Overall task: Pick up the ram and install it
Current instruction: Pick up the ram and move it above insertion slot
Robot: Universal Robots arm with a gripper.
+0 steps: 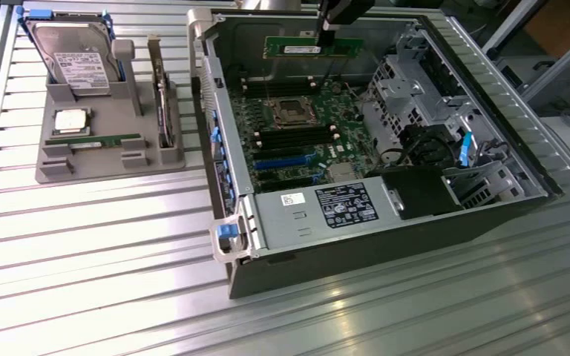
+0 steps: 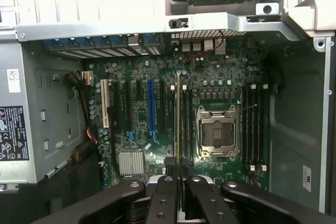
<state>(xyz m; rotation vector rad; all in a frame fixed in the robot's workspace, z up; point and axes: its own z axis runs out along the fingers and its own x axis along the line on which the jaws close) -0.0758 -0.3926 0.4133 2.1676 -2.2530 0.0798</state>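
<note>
Ribbed aluminium bench carries everything. The ram is a long, narrow green board with a white label on its face. In the wrist view it shows edge-on as a thin strip.

Nearest in the exterior view stands an open computer case. Inside it, a grey power supply with labels sits at the near end. Beyond that lies the green motherboard with its bare processor socket and black memory slots. To the exterior view's left a grey tray holds a second green stick. Behind the stick is a square silver chip, with a bracketed card upright beside it. A hard drive stands farthest back.

The pincer is clamped on the ram's upper edge, holding it upright over the far end of the case. From the wrist, its black fingers flank the stick, which runs parallel to the slots beside the socket. It touches no slot.
</note>
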